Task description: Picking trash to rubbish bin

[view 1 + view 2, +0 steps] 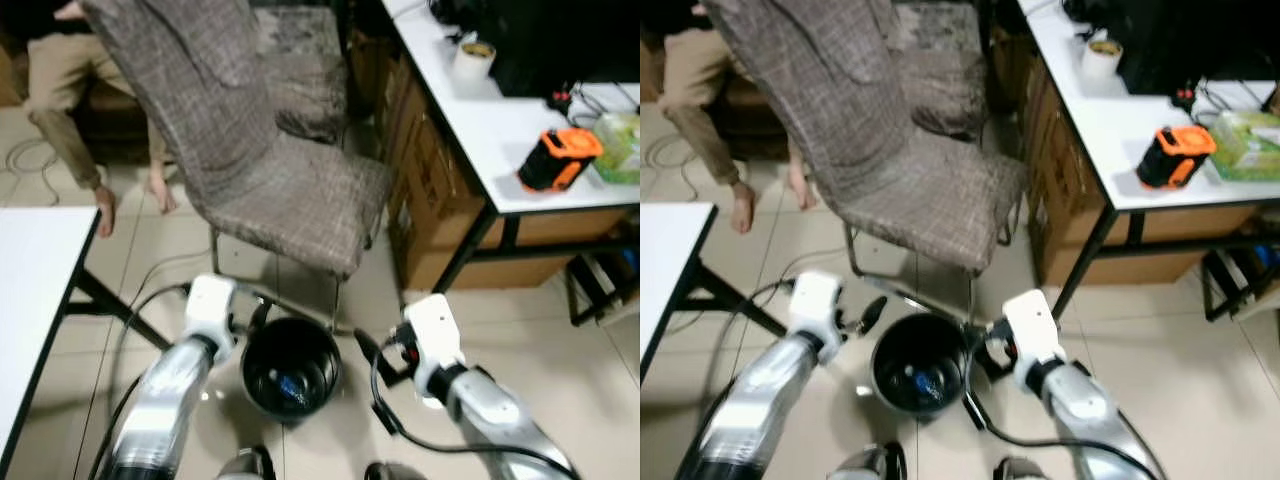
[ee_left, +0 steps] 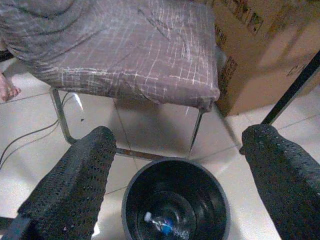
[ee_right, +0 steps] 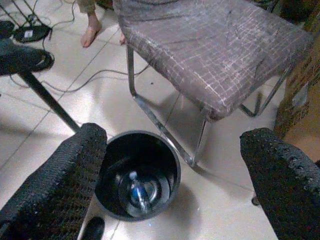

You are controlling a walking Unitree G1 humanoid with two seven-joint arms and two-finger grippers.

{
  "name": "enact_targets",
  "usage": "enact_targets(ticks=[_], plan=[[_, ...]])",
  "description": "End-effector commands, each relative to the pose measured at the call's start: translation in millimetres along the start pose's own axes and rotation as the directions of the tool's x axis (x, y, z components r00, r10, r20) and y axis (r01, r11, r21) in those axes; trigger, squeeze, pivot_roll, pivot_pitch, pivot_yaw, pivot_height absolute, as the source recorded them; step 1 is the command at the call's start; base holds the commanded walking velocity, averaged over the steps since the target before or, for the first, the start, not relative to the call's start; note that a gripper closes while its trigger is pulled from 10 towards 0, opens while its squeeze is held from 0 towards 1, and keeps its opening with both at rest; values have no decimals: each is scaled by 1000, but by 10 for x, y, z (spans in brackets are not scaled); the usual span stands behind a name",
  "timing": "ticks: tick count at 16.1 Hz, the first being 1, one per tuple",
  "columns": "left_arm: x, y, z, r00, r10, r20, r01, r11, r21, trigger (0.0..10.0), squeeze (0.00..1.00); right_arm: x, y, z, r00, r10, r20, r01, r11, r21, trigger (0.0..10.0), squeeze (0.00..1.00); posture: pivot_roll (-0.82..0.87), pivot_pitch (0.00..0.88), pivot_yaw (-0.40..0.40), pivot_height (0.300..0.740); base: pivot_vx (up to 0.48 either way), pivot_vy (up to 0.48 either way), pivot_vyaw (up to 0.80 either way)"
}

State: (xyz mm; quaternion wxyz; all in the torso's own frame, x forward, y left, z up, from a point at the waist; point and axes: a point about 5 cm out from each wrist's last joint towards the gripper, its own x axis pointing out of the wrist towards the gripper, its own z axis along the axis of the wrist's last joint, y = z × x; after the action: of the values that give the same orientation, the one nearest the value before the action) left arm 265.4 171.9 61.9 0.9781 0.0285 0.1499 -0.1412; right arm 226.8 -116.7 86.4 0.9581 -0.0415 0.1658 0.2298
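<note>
Both pincers stand wide apart and hold nothing: the left pincer (image 2: 180, 180) and the right pincer (image 3: 175, 175) each frame the black rubbish bin (image 1: 291, 368) between their fingers without touching it. Inside the bin lies a clear plastic bottle (image 3: 138, 192) with a blue label, dim and partly lost in glare. Both silver arms reach forward and down, one on either side of the bin, which stands on the tiled floor (image 1: 560, 360) just in front of a fabric-draped chair (image 1: 290, 190). Beyond it, a seated person's legs (image 1: 70, 110) are cut off by the frame.
</note>
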Motion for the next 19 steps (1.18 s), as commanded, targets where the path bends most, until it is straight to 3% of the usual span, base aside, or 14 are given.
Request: enact_targets(ticks=[1, 2, 4, 6, 11, 14, 19], plan=[[-92, -42, 126, 999, -22, 30, 23, 1000, -3, 10000, 0, -15, -52, 21, 999, -43, 3, 43, 998, 39, 10000, 0, -58, 102, -2, 740, 0, 0, 0], [-209, -54, 279, 998, -10, 68, 11, 1000, -13, 10000, 0, -25, -82, 123, 996, -80, 42, 78, 996, 48, 10000, 0, -57, 94, -6, 740, 0, 0, 0], [-273, -132, 471, 996, 10, 93, -6, 999, -46, 10000, 0, -53, -126, 263, 985, -128, 117, 119, 990, 78, 10000, 0, -53, 77, -15, 740, 0, 0, 0], [-299, -220, 501, 996, -17, 89, 19, 1000, -23, 10000, 0, -62, -92, 243, 985, -122, 124, 115, 992, 56, 10000, 0, -62, 63, -9, 740, -242, 0, 0], [-306, -271, 542, 998, -26, 64, 26, 1000, 7, 10000, 0, -51, -97, 234, 982, -131, 135, 126, 991, 44, 10000, 0, -67, 42, -6, 740, -242, 0, 0], [-321, -277, 580, 997, -28, 70, 27, 999, 20, 10000, 0, -39, -90, 329, 974, -129, 187, 117, 990, 73, 10000, 0, -60, 41, -8, 740, -242, 0, 0], [-375, -258, 633, 997, -10, 79, 6, 999, 47, 10000, 0, -20, -42, 407, 965, -76, 250, 69, 997, 35, 10000, 0, -46, 47, -17, 740, -242, 0, 0]])
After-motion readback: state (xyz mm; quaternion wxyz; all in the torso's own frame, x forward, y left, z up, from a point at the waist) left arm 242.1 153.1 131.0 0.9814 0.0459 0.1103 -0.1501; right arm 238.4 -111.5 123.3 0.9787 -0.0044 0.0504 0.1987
